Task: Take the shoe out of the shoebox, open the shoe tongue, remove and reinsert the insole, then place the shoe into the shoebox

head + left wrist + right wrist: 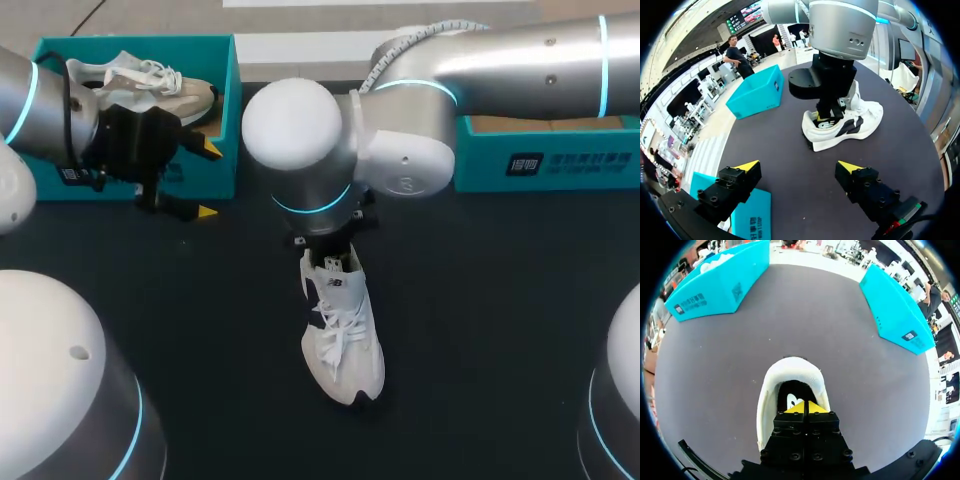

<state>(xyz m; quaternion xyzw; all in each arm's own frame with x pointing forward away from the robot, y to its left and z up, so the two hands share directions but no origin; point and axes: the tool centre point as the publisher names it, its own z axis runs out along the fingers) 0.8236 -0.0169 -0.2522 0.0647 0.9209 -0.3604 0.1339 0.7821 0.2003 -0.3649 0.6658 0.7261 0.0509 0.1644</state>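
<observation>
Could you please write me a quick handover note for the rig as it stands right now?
Left gripper: jaws open, empty, beside the left shoebox, which holds another shoe.
Right gripper: jaws shut, down in the heel opening of the white shoe on the table; whether they pinch the insole I cannot tell.
Done: shoe out of its box.
Left: insole out and back in, then shoe back into the box.
</observation>
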